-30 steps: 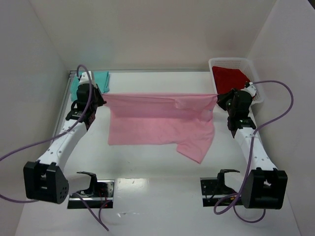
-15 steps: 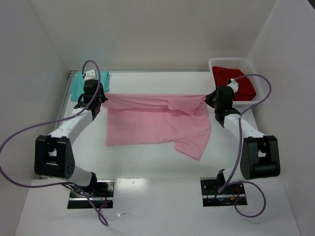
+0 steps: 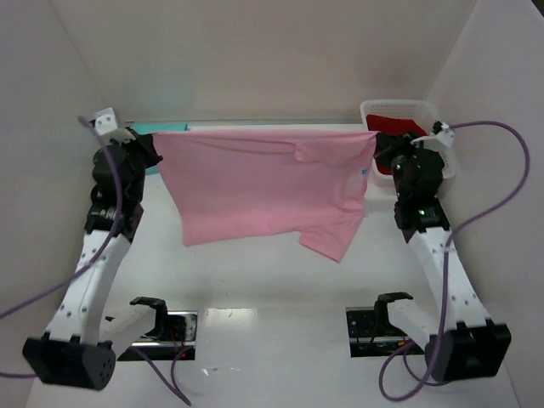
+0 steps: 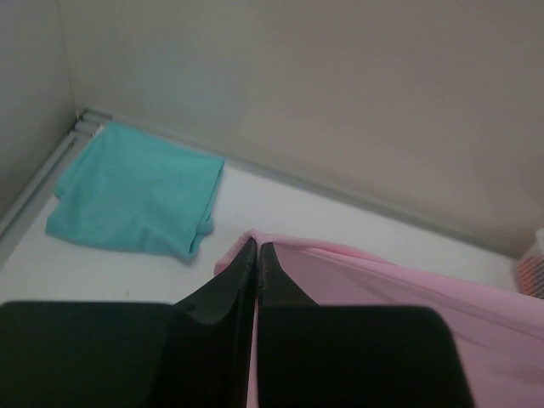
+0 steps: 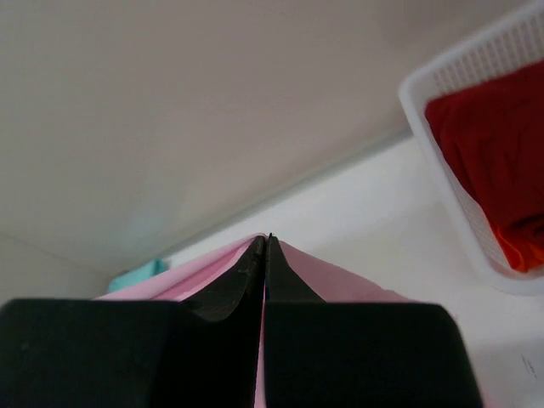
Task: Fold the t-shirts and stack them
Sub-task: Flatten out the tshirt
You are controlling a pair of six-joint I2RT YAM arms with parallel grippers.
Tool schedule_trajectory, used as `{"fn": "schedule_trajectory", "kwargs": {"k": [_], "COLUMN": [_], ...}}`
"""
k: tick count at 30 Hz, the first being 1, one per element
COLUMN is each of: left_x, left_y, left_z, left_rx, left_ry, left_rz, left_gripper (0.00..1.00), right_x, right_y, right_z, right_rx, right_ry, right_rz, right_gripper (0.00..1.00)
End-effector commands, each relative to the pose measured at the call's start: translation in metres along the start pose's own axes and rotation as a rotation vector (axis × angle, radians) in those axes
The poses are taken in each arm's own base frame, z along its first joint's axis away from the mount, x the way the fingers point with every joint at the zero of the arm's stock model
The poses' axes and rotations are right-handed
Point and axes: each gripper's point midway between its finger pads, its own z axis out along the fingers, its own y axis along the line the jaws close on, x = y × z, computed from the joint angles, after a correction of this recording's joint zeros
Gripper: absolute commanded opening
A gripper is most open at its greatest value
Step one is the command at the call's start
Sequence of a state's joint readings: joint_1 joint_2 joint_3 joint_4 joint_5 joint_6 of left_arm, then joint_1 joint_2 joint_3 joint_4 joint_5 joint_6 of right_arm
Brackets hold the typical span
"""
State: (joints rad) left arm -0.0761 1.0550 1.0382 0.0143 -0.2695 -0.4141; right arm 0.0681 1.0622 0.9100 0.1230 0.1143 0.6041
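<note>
Above the table [image 3: 255,293], left hand [image 3: 156,148] and right hand [image 3: 378,153] pinch the taut top edge of the pink t-shirt [image 3: 263,187].

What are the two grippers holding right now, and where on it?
Both hold the pink t-shirt: left gripper pinches one end of its raised upper edge, right gripper the other.

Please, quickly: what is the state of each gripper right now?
Left gripper: closed, holding one corner of the pink t-shirt.
Right gripper: closed, holding the opposite corner.

Table [image 3: 272,289] with teal t-shirt [image 4: 136,191], basket [image 3: 398,103]
</note>
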Motion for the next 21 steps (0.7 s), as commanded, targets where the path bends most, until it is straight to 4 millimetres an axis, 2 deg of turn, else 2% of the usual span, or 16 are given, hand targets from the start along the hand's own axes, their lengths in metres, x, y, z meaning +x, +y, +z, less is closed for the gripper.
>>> {"fn": "schedule_trajectory", "kwargs": {"k": [1,2,3,4,5,7,9,10,11,12,16,19,21], "left_x": [-0.063,-0.072,-0.090,-0.095,-0.105,-0.127,-0.131,-0.143,-0.142,-0.152,-0.175,-0.182,-0.180], "left_y": [-0.006,-0.006,-0.006,-0.005,-0.007,-0.005,-0.003,-0.002,0.000,0.002,0.009,0.014,0.014], "left_z": [-0.062,-0.074,-0.098,-0.108,-0.121,-0.159,-0.175,-0.192,-0.197,-0.218,-0.265,-0.277,-0.267], "left_rx": [0.055,0.062,0.079,0.084,0.103,0.126,0.130,0.141,0.140,0.150,0.159,0.137,0.115], "left_ry": [-0.149,-0.172,-0.219,-0.234,-0.259,-0.328,-0.339,-0.377,-0.375,-0.404,-0.489,-0.502,-0.476], "left_rz": [-0.063,-0.057,-0.069,-0.073,-0.069,-0.077,-0.079,-0.078,-0.077,-0.084,-0.083,-0.072,-0.068], "left_gripper": [0.00,0.00,0.00,0.00,0.00,0.00,0.00,0.00,0.00,0.00,0.00,0.00,0.00], "right_x": [-0.077,-0.078,-0.095,-0.095,-0.108,-0.123,-0.131,-0.140,-0.144,-0.152,-0.173,-0.188,-0.186], "right_y": [0.057,0.063,0.072,0.077,0.083,0.089,0.090,0.094,0.095,0.096,0.097,0.100,0.096], "right_z": [-0.066,-0.077,-0.099,-0.110,-0.124,-0.154,-0.178,-0.189,-0.197,-0.213,-0.251,-0.271,-0.268], "right_rx": [-0.161,-0.187,-0.215,-0.239,-0.259,-0.285,-0.298,-0.311,-0.314,-0.318,-0.324,-0.325,-0.298], "right_ry": [-0.170,-0.168,-0.205,-0.201,-0.227,-0.261,-0.281,-0.302,-0.310,-0.331,-0.396,-0.434,-0.414], "right_rz": [0.055,0.057,0.063,0.064,0.068,0.073,0.066,0.060,0.049,0.053,0.035,0.031,0.029], "right_gripper": [0.00,0.00,0.00,0.00,0.00,0.00,0.00,0.00,0.00,0.00,0.00,0.00,0.00]}}
